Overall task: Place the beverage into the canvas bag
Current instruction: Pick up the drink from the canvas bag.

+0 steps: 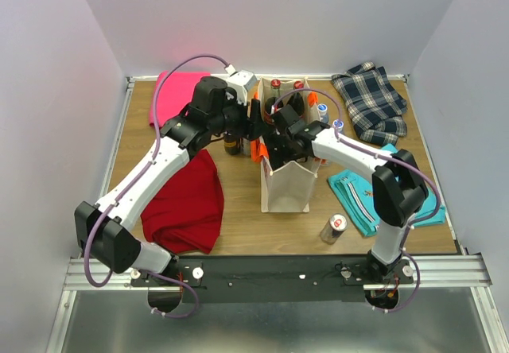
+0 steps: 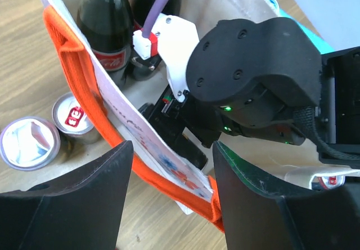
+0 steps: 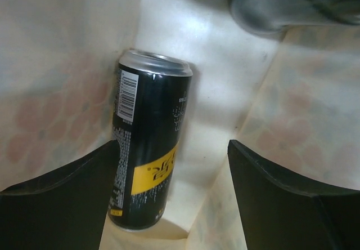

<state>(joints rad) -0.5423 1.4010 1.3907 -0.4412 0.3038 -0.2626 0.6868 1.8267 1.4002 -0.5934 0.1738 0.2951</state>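
The cream canvas bag [image 1: 285,188] with orange straps stands upright mid-table. My right gripper [image 3: 173,148] is deep inside it, jaws open. A black can with a yellow label [image 3: 147,165] lies on its side on the bag floor between the fingers, close to the left finger, with a wide gap to the right one. My left gripper [image 2: 172,146] is open and straddles the bag's left rim and orange strap [image 2: 84,86]. In the top view it [image 1: 256,130] sits about midway along the bag's left rim, with the right gripper [image 1: 280,140] reaching into the mouth.
Cola bottles [image 1: 274,91] stand inside the bag at its back, and blue-capped bottles right of it. One bottle [image 1: 232,142] is under my left wrist. A can [image 1: 335,227] stands front right. Red [image 1: 187,202], pink [image 1: 171,91], plaid [image 1: 372,102] and teal [image 1: 362,198] cloths lie around.
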